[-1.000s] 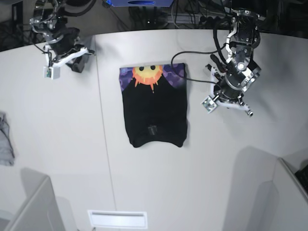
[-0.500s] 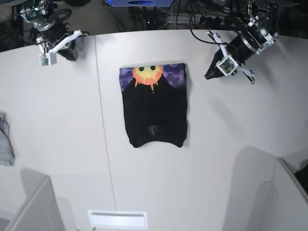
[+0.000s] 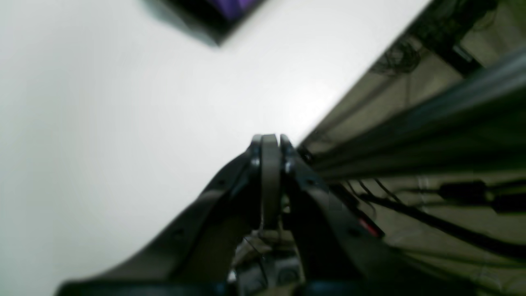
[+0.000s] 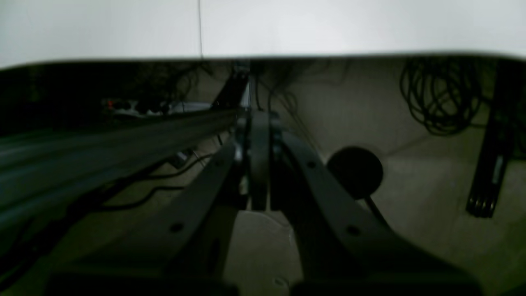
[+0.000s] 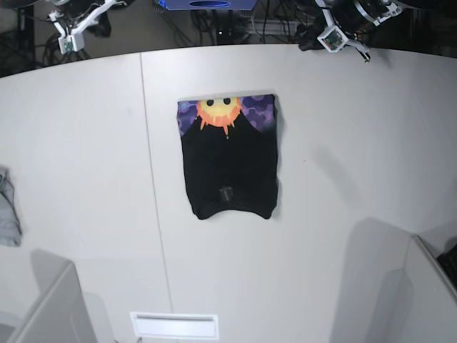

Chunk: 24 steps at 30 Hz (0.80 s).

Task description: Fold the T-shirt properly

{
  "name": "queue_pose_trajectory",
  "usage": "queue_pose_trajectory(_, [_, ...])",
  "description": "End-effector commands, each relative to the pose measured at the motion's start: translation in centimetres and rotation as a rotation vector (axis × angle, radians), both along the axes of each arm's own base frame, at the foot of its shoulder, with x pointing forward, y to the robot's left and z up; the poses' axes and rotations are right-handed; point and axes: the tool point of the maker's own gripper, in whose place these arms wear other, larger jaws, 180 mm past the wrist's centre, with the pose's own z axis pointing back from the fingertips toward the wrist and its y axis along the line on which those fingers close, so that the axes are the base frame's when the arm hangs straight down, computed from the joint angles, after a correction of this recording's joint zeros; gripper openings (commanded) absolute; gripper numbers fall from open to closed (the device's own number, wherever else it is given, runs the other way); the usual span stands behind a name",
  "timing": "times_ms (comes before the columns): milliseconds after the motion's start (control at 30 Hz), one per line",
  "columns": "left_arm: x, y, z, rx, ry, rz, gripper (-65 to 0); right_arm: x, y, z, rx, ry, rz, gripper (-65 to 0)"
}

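T-shirt [image 5: 228, 161] lies folded, a soft black rectangle.

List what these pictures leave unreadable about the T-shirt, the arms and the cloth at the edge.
- T-shirt, base view: layers under the top fold are hidden by the cloth itself; the small patch near the hem is too small to identify.
- T-shirt, left wrist view: only a blurred corner, cut by the top edge.
- Left gripper and right gripper, base view: arms cropped by the top edge.
- Grey cloth, base view: cut by the left edge.
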Motion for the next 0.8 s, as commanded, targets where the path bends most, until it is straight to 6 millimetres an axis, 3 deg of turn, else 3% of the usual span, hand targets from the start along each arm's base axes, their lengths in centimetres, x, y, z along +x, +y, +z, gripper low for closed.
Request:
queue_pose_trajectory(0, [-0.8,-0.1,0.3,0.007,0.001,-0.019,-65.0,-0.5,0.0,0.5,-0.001,-0.003,0.008,-65.0])
queue_pose_trajectory(133, [-4.4,1.1,-1.4,0.156,0.067,-0.114,-65.0,-3.2,0.2,0.2,0.004,0.072,0.012,-65.0])
queue_pose_trajectory(267, [-7.4,1.6,-2.1,0.175,0.147,-0.122,-65.0,-5.9,0.2,-0.5,0.001,0.195,0.029,-65.0])
queue_pose_trajectory(467, [-10.4,4.1,-5.3,0.204,0.273,-0.071,-65.0,-9.1,0.1,-3.7,-0.095,0.386,0.143,-65.0])
queue_pose_trajectory(767, [-13.7,8.5,-11.5,0.261,0.457,0.03,-65.0,-14.6,5.1,-9.5,-0.115,0.571,0.436,-65.0])
